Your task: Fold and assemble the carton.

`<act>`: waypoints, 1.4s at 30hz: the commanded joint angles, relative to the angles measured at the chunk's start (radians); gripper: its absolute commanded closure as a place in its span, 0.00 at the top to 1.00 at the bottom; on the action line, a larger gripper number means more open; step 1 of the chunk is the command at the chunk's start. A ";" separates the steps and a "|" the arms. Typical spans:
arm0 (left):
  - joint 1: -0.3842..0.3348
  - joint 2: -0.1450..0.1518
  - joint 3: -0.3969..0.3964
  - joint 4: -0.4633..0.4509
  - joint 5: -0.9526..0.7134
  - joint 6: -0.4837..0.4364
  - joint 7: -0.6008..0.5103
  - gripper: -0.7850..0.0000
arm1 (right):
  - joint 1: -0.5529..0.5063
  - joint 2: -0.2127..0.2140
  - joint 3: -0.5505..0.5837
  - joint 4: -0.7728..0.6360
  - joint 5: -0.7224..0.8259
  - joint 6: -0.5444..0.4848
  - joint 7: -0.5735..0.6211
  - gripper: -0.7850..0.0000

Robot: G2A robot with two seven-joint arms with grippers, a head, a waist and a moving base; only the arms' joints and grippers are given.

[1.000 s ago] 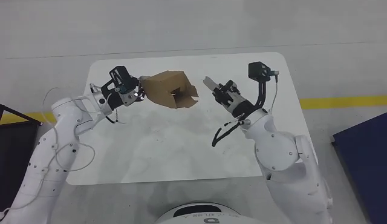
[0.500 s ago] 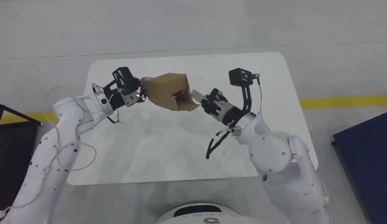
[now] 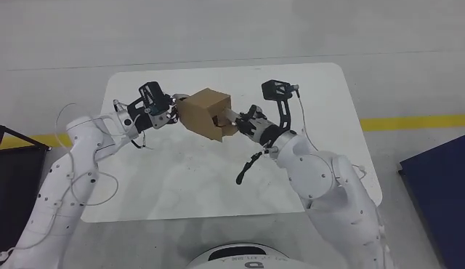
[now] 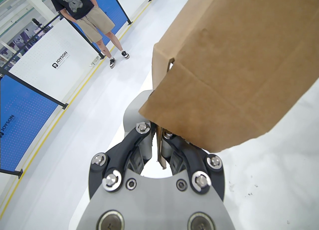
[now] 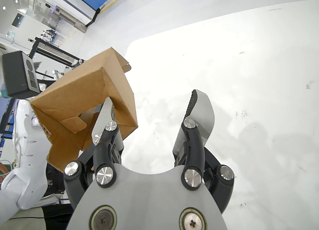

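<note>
A brown cardboard carton (image 3: pixel 205 110) hangs above the white table (image 3: pixel 182 182), partly folded into a box shape. My left gripper (image 3: pixel 171 114) is shut on a flap at the carton's left end; the left wrist view shows the flap (image 4: pixel 159 141) pinched between its fingers, with the carton (image 4: pixel 236 61) rising beyond. My right gripper (image 3: pixel 234 121) stands open at the carton's right end. In the right wrist view one of its fingers (image 5: pixel 106 119) reaches into the carton's open end (image 5: pixel 82 106) and the other finger (image 5: pixel 199 111) stays outside over the table.
The table's (image 5: pixel 236 66) surface around the carton is bare white with faint scuffs. A yellow floor line (image 3: pixel 414 122) runs past the table's right side. A blue barrier (image 3: pixel 443 189) stands at the far right.
My right gripper has moved left across the table and reached the carton's open end. The carton's right flaps have folded inward, so it now looks more like a box.
</note>
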 commanded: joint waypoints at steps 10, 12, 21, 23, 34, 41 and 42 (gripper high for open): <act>-0.006 -0.001 -0.006 0.021 0.003 0.014 -0.026 0.00 | -0.082 0.013 0.007 -0.161 -0.090 -0.077 -0.058 0.72; -0.012 -0.002 0.000 0.023 0.005 0.015 -0.033 0.00 | -0.068 0.014 -0.031 -0.161 -0.115 -0.109 -0.036 0.70; -0.025 -0.007 0.020 0.024 0.009 0.023 -0.030 0.00 | 0.021 0.010 -0.112 -0.161 -0.230 -0.073 0.122 0.60; -0.019 -0.006 0.016 0.023 0.007 0.027 -0.026 0.00 | 0.039 0.009 -0.116 -0.161 -0.238 -0.066 0.167 0.60; -0.014 -0.008 0.020 0.009 0.013 0.034 -0.018 0.00 | 0.120 0.012 -0.133 -0.161 -0.408 -0.073 0.370 0.27; -0.012 -0.009 0.017 0.009 0.016 0.039 -0.010 0.00 | 0.147 0.007 -0.138 -0.157 -0.416 -0.079 0.428 0.31; -0.011 -0.009 0.016 0.009 0.016 0.038 -0.010 0.00 | 0.151 0.006 -0.141 -0.154 -0.414 -0.079 0.431 0.32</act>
